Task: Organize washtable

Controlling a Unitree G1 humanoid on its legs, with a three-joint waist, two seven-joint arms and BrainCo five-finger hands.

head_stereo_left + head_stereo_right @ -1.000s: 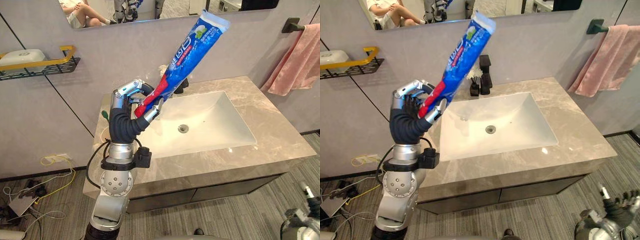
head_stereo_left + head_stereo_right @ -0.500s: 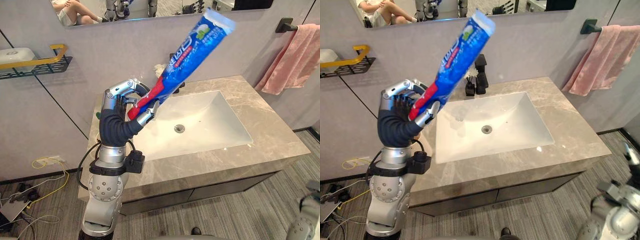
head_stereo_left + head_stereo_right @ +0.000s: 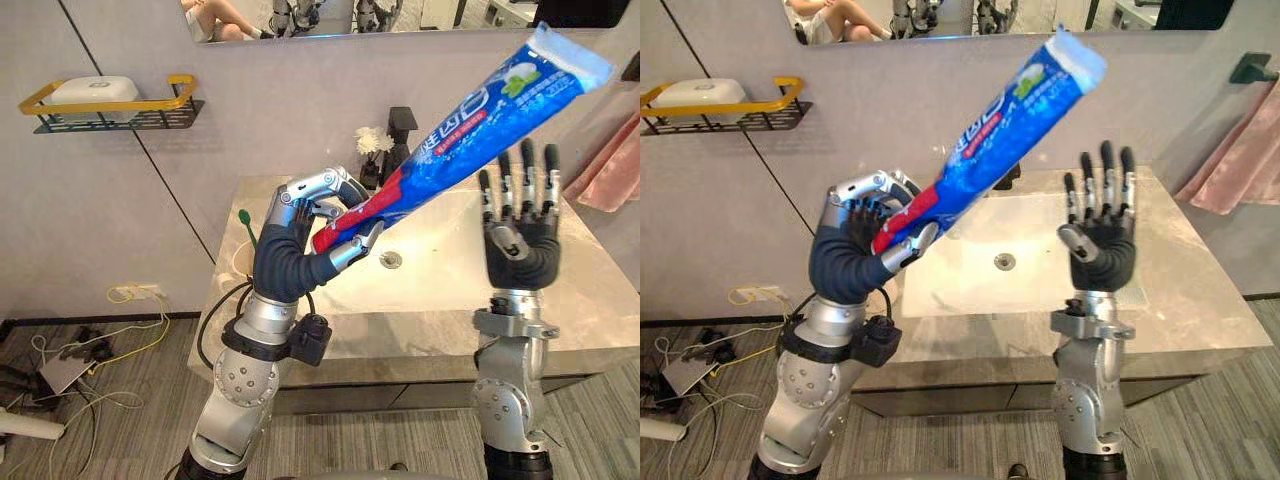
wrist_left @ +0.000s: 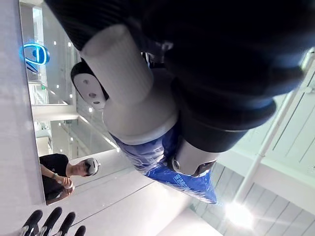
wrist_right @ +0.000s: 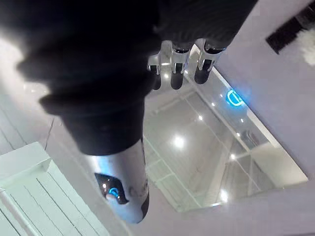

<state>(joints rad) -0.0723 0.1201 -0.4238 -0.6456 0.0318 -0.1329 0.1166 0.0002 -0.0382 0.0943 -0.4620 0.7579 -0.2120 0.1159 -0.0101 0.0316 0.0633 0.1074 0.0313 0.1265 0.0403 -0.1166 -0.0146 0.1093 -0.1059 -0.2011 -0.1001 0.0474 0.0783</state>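
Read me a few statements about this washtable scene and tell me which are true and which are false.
1. The left hand has its fingers curled round the toothpaste tube. True.
2. The right hand grips the tube as well. False: it is raised beside the tube with straight fingers and holds nothing.
3. The tube lies flat on the counter. False: it is held in the air, tilted, above the sink.
4. A pink towel hangs on the wall to the robot's right. True.
5. The wall shelf holds nothing. False: a white item sits on it.
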